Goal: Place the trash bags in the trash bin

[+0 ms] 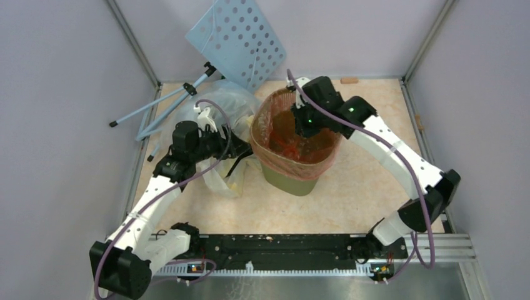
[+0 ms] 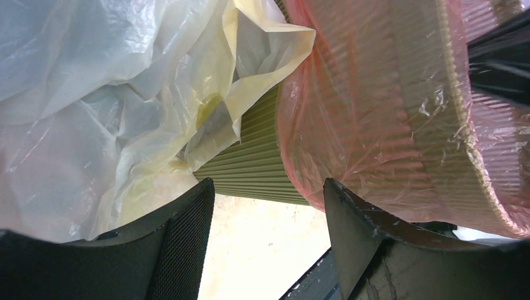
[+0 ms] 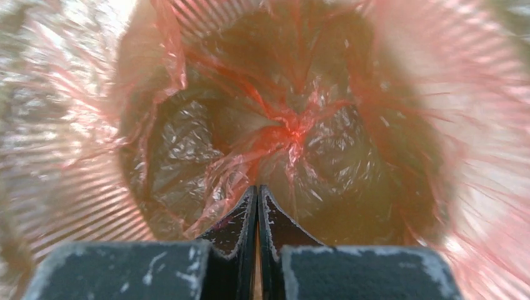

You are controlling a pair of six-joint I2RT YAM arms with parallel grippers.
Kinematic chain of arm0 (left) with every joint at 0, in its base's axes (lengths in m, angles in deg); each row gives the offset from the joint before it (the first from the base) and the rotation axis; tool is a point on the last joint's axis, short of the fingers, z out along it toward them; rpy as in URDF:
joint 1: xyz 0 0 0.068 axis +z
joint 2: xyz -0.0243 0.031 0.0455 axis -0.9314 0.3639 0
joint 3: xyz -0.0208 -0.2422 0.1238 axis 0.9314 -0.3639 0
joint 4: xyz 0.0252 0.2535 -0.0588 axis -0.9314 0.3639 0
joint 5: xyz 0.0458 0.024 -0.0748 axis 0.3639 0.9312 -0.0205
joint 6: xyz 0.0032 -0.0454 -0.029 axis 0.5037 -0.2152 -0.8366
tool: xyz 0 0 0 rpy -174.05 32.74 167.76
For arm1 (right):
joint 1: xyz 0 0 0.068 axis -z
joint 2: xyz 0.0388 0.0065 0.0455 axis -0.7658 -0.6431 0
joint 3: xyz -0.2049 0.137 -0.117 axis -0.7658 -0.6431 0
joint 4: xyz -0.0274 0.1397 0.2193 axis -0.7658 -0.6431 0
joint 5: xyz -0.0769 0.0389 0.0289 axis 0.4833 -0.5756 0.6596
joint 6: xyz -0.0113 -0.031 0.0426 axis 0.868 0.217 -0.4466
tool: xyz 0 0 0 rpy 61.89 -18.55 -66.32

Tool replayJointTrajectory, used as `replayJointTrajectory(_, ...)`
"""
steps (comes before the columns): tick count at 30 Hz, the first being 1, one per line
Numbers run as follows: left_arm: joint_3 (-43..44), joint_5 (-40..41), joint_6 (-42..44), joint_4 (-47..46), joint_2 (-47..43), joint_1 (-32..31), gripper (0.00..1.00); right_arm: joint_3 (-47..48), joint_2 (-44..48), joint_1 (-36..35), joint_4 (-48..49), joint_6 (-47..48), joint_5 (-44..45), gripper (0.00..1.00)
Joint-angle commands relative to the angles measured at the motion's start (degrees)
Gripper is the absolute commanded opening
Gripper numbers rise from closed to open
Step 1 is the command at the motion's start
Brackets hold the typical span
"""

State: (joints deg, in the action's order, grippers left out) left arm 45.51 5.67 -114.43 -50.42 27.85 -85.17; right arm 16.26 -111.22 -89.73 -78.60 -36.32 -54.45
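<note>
The olive-green trash bin (image 1: 294,181) stands upright mid-table. The red-pink trash bag (image 1: 265,134) lines it, its edge folded out over the rim. My right gripper (image 1: 300,128) reaches down inside the bin. In the right wrist view it is (image 3: 257,187) shut, with nothing seen between the fingers, just above the bag's gathered bottom (image 3: 287,125). My left gripper (image 1: 240,150) is open beside the bin's left side. In the left wrist view it is (image 2: 269,187) empty, with the ribbed bin wall (image 2: 250,169) and the bag's overhang (image 2: 375,94) just ahead.
A large clear bag with a pale-yellow rim (image 1: 219,106) lies against the bin's left side and fills the left of the left wrist view (image 2: 94,94). A light-blue perforated board (image 1: 237,40) on a stand (image 1: 156,109) leans at the back left. A small block (image 1: 350,80) lies by the back wall.
</note>
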Motion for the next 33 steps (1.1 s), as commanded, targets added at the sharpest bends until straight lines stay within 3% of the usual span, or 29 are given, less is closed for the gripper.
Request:
replayJointTrajectory(1,2.1,-4.5,1.3,-5.0,0.9,0.3,0.7,4.1,-5.0,-2.1,-5.4,2.1,3.9,0.0)
replayJointTrajectory(7,1.9,-9.8,0.1,-8.1,4.6,0.3,0.68,1.0,-9.6,-2.4,-6.5,1.6,2.9,0.0)
replayJointTrajectory(18,1.4,-11.0,-1.0,-10.3,8.0,0.3,0.67,-10.1,-11.0,-2.4,0.1,-1.3,1.1,0.0)
replayJointTrajectory(33,0.8,-12.1,-1.5,-11.6,8.7,0.2,0.66,-14.9,-16.7,0.0,4.0,-0.9,-3.2,0.0)
